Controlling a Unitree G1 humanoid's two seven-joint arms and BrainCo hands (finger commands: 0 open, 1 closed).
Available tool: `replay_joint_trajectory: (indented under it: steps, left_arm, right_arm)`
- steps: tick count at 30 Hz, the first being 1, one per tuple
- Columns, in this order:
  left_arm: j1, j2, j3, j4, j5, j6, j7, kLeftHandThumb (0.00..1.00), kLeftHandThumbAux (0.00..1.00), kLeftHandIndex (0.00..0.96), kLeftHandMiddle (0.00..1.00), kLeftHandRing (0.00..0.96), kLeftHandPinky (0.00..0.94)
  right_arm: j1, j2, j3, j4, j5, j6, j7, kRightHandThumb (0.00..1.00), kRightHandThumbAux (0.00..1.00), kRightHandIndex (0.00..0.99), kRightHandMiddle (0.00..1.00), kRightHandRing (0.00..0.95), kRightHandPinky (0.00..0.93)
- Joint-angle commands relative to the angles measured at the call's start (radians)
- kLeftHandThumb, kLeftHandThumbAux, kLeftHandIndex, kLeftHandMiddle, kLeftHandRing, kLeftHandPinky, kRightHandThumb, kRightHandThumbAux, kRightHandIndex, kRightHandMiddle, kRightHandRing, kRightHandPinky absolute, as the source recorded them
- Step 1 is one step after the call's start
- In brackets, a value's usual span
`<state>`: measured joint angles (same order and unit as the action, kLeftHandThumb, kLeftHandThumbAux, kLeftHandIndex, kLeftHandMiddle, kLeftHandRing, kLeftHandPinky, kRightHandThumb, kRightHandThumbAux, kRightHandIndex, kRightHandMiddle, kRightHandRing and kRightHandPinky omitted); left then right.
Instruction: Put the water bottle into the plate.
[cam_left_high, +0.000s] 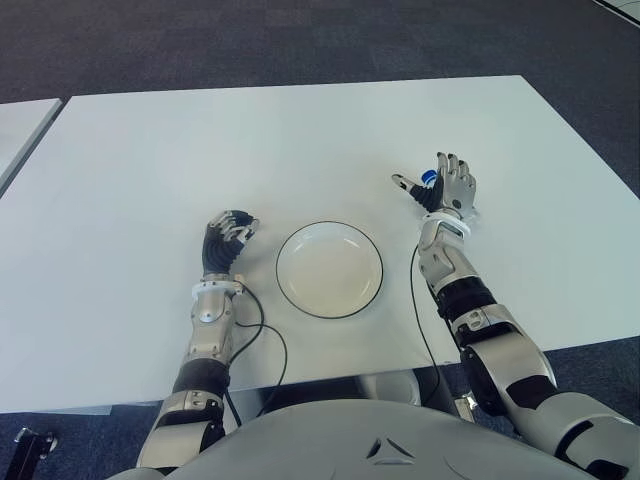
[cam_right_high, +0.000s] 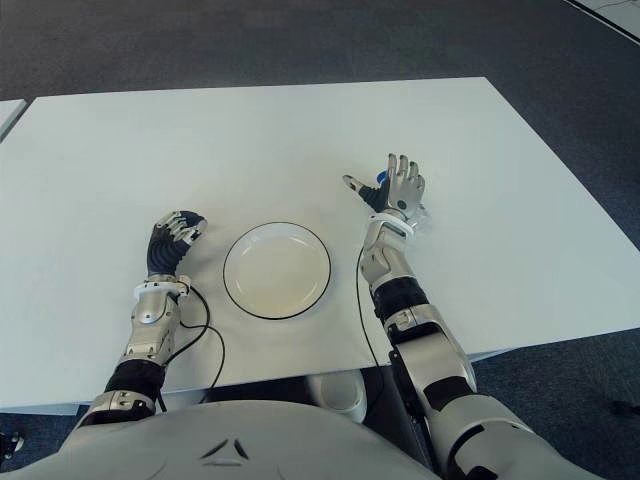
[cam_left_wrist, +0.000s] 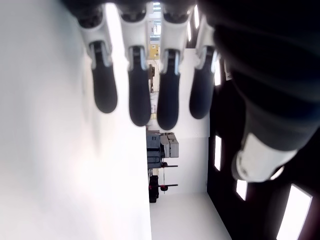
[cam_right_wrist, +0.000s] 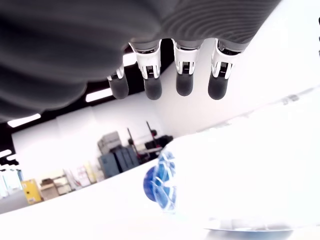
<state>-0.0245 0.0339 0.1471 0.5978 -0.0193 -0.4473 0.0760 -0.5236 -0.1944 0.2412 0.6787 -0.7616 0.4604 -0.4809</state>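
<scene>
One white plate (cam_left_high: 329, 269), one water bottle (cam_left_high: 428, 178), two robot hands, left (cam_left_high: 228, 238), right (cam_left_high: 447, 187), one table (cam_left_high: 150, 170)

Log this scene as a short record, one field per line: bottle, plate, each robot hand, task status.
bottle: only its blue cap and a bit of its clear body show in the eye views, on either side of the right robot hand; the right wrist view shows the bottle lying under the fingers, not grasped
plate: empty, white with a dark rim, on the table between the hands
right robot hand: to the plate's right and farther from the robot, fingers spread over the bottle
left robot hand: idle, left of the plate, fingers curled, holding nothing
task status: bottle not yet in plate
</scene>
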Motion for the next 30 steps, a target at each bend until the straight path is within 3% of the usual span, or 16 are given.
replay_joint_trajectory:
  steps: [1, 6, 12, 20, 30]
  left_arm:
    - [0.044, -0.015, 0.007, 0.041, -0.007, 0.082, 0.020, 0.713, 0.720, 0.425, 0.432, 0.413, 0.411]
    - [0.045, -0.018, 0.010, 0.034, -0.015, 0.092, 0.022, 0.711, 0.720, 0.425, 0.428, 0.411, 0.414]
    - [0.047, -0.022, 0.013, 0.031, -0.022, 0.088, 0.021, 0.712, 0.720, 0.425, 0.429, 0.416, 0.417]
    - [0.047, -0.023, 0.015, 0.030, -0.023, 0.086, 0.025, 0.714, 0.719, 0.426, 0.428, 0.414, 0.414]
    - [0.050, -0.024, 0.018, 0.026, -0.026, 0.091, 0.023, 0.713, 0.720, 0.426, 0.424, 0.410, 0.412]
  right_arm:
    - [-0.055, 0.002, -0.011, 0.133, 0.047, 0.002, 0.005, 0.555, 0.258, 0.000, 0.000, 0.000, 0.000]
    - [-0.117, 0.001, -0.016, 0.293, 0.086, -0.021, -0.008, 0.562, 0.268, 0.000, 0.000, 0.000, 0.000]
    - [-0.163, 0.004, -0.009, 0.414, 0.112, 0.042, 0.046, 0.530, 0.273, 0.000, 0.000, 0.000, 0.000]
    - [-0.211, 0.011, -0.015, 0.530, 0.154, 0.086, 0.103, 0.464, 0.295, 0.000, 0.000, 0.000, 0.000]
    - [-0.217, -0.003, -0.015, 0.628, 0.187, 0.091, 0.185, 0.384, 0.329, 0.000, 0.000, 0.000, 0.000]
